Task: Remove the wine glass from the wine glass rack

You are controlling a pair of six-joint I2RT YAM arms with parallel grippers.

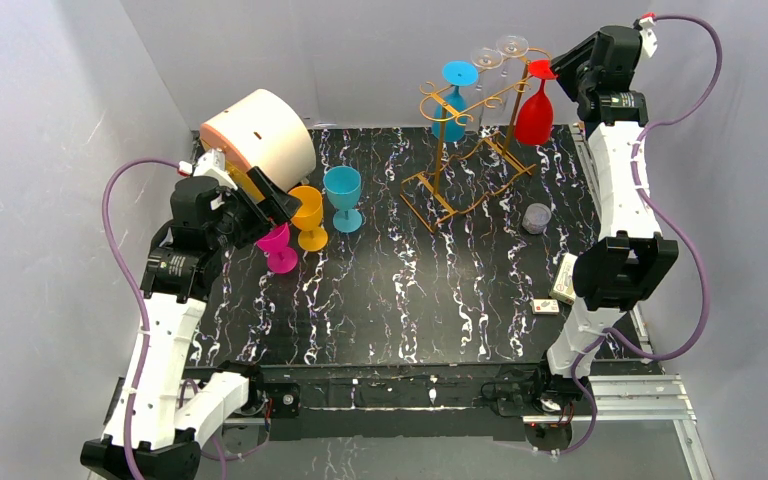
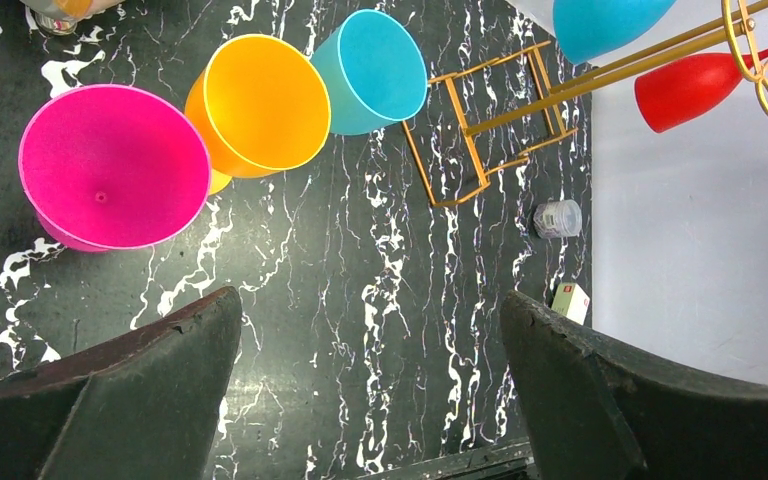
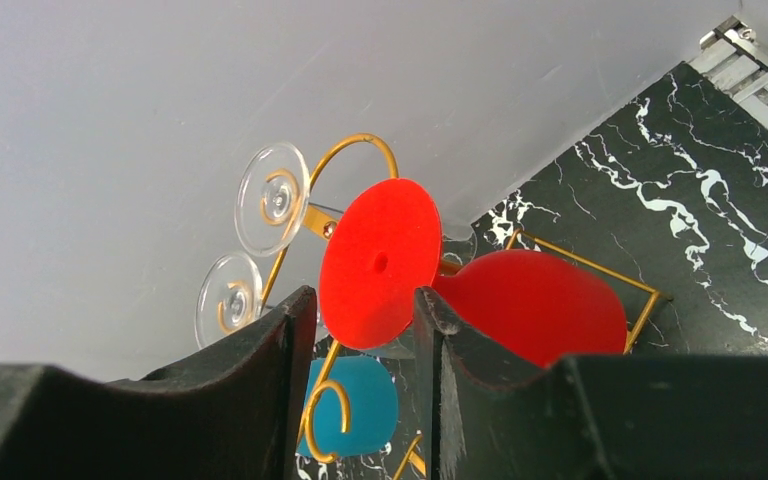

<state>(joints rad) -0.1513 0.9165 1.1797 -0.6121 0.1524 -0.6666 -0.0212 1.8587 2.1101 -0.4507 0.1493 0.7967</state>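
Step in hand: you were on the approach to the grasp, and the lift-off was not yet begun.
Task's thing: the red wine glass hung upside down from a curled hook of the wine glass rack, at the far right of the table, with its foot uppermost and its bowl below.
Right pincer: your right gripper was raised level with the red foot, its jaws part-way apart. The foot showed through the gap and beyond the fingertips, and nothing lay visibly between them. I could not tell whether a finger touched the glass.
Left pincer: your left gripper stood wide apart and held nothing, hovering over the pink glass on the left of the table, well away from the rack.
Neighbours: a blue glass and two clear glasses hung on the same rack, near the red one.
Next move: by my judgement you needed to ease forward until the stem sat between the jaws, then clamp. After that the foot must slide along the hook to its open end before you came away.
Care: the wire rack looked light, so a pull off-line could drag or tip it.
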